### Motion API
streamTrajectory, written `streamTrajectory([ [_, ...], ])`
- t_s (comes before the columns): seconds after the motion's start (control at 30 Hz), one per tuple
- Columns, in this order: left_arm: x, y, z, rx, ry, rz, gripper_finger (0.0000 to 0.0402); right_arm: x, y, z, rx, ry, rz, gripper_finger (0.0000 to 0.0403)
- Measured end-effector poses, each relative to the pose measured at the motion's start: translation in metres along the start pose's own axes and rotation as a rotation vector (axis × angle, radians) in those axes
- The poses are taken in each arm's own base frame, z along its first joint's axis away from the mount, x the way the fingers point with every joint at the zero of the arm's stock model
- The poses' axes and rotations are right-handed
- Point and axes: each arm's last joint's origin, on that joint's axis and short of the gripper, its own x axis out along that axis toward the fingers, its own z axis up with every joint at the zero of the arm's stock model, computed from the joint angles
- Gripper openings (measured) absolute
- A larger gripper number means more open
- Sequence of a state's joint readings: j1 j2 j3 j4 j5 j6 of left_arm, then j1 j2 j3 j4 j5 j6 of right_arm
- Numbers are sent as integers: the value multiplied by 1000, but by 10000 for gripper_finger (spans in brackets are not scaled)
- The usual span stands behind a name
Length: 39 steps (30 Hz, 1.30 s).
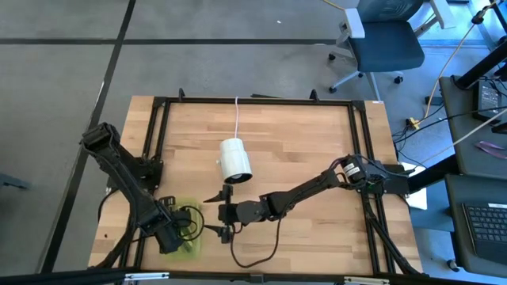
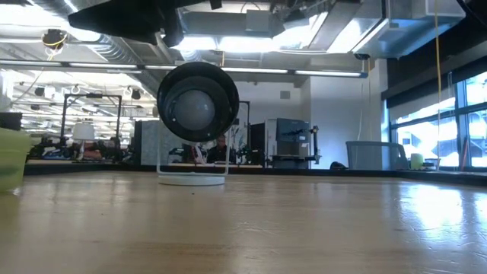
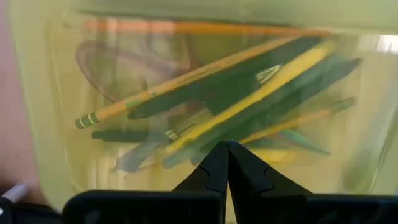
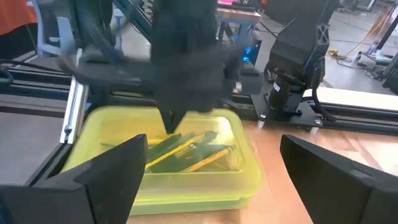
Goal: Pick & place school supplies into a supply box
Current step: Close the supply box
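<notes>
The supply box, a flat translucent yellow-green case, lies with its lid down near the table's front left corner. Through the lid show the school supplies: yellow, orange and dark pens and pencils, and a faint outline of scissor handles. My left gripper is shut and points straight down over the lid's middle. My right gripper stands open and almost level, just right of the box, facing it with nothing between its fingers. My left gripper's shut fingertips point down at the middle of the box's lid from above. Whether they touch the lid I cannot tell.
A white cylinder on a cord lies mid-table behind my right gripper; the low view shows its dark round end. The black frame rail runs just left of the box. Bare wood stretches to the right and far side.
</notes>
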State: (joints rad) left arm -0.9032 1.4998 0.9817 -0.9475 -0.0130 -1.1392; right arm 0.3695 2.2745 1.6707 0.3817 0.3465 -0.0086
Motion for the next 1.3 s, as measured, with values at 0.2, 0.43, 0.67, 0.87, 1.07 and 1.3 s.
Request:
streamTrajectory([
  [0.2,10,8,-4,-9,27,28,1,0,1,0,7,4,41,369],
  [0.43,10,12,-1,49,20,60,2,0,1,-1,5,9,43,369],
  [0.67,11,25,17,180,21,109,3,0,1,-2,0,17,44,369],
  [0.87,17,34,29,321,75,139,1,0,1,-4,-9,42,44,369],
  [1.07,23,38,33,436,134,172,2,0,1,-7,-18,69,44,369],
  [1.3,17,44,34,383,128,186,5,1,-2,-7,-13,72,38,369],
])
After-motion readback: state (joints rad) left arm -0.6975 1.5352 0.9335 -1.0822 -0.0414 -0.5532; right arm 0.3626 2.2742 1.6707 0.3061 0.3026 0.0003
